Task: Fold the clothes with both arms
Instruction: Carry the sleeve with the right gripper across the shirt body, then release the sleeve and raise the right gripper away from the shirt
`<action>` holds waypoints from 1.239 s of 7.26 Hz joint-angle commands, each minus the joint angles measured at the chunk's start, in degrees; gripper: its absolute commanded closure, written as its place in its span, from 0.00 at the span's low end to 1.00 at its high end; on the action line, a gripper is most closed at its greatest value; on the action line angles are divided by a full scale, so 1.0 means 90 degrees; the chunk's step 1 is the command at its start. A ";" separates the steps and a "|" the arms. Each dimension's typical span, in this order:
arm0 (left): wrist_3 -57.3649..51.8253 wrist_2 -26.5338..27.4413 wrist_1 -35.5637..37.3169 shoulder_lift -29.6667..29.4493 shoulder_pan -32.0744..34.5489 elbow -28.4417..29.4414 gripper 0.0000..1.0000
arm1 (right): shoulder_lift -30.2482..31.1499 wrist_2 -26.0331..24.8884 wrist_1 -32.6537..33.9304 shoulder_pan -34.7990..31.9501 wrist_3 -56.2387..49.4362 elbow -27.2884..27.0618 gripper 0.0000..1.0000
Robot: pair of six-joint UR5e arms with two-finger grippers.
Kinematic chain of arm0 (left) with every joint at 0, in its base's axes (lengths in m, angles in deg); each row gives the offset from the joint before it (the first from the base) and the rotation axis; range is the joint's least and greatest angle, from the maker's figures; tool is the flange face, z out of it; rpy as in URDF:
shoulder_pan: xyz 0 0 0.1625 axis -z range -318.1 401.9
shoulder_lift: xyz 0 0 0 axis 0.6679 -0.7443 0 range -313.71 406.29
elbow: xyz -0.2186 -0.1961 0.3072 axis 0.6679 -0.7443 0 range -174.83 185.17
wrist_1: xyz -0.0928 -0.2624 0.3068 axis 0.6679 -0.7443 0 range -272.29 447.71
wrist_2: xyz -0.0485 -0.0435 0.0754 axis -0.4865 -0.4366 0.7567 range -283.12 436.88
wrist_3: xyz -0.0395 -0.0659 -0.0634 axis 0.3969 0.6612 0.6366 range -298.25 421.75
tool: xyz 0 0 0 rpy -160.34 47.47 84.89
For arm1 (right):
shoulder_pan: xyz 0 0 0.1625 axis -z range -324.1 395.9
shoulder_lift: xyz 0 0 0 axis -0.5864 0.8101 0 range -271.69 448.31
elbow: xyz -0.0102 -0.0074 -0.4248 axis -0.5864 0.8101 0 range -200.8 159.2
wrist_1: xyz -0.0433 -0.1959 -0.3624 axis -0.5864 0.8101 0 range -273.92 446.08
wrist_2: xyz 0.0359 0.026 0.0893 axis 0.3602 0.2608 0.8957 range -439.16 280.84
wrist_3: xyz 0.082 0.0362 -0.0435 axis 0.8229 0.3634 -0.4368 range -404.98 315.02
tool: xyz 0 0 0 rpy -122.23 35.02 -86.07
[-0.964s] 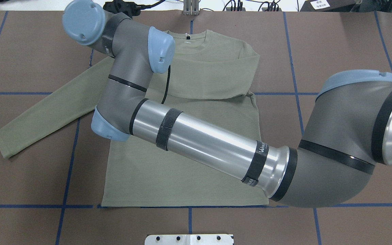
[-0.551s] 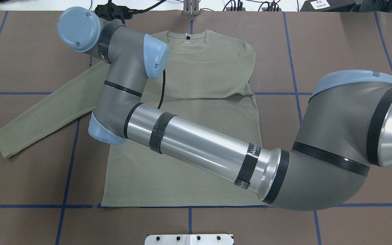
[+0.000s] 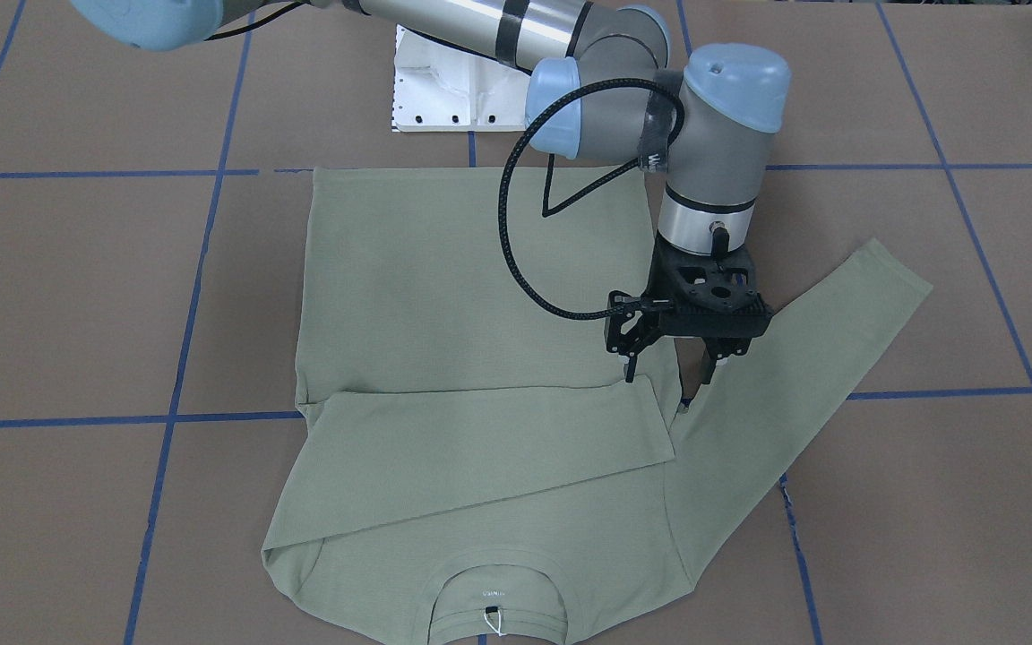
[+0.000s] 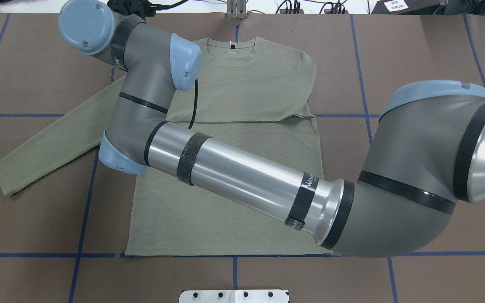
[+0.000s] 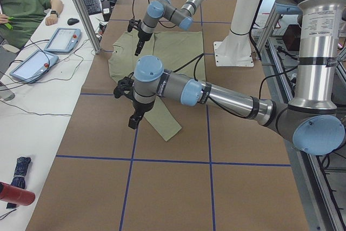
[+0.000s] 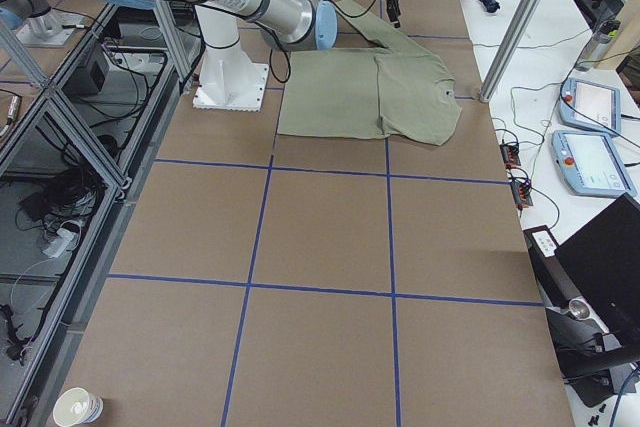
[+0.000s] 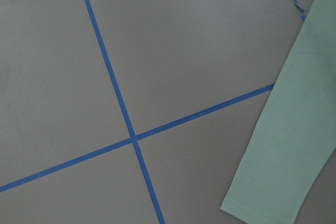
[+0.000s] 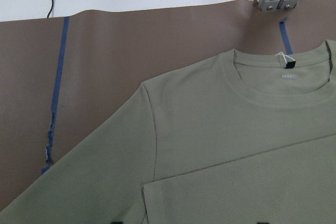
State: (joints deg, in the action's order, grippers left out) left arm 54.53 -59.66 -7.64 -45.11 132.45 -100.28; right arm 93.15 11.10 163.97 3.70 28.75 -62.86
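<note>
Across the shirt [image 4: 225, 219], right arm [image 4: 242, 172] outstretched

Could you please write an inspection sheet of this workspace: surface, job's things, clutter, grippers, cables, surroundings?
Surface: brown table cover with blue tape grid.
Job's things: sage-green shirt lies flat; one sleeve folded across the chest, the other sleeve spread out.
Clutter: red cylinder and dark bundle on the white side table.
Grippers: right gripper open above the shirt, holding nothing; left gripper holding nothing, cannot tell whether open or closed.
Cables: black cable loops above the shirt to the right gripper.
Surroundings: person seated by two teach pendants.
</note>
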 commanded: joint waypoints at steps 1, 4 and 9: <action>0.0963 -0.0015 -0.0741 -0.0313 -0.0109 0.0339 0.00 | 0.0193 0.1373 0.0433 -0.0667 -0.0065 -0.0081 0.00; 0.1549 0.0121 -0.1993 0.0038 -0.1919 0.0184 0.00 | 0.2024 0.2691 0.1491 -0.1867 -0.2131 -0.1934 0.00; 0.2235 0.1616 -0.3348 0.2137 -0.3165 -0.0901 0.00 | 0.4546 0.3750 0.1482 -0.3248 -0.4910 -0.3711 0.00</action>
State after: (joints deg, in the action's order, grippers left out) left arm 72.86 -45.94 -34.14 -28.93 105.72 -108.17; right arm 128.98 43.30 177.36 -23.88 -12.66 -91.89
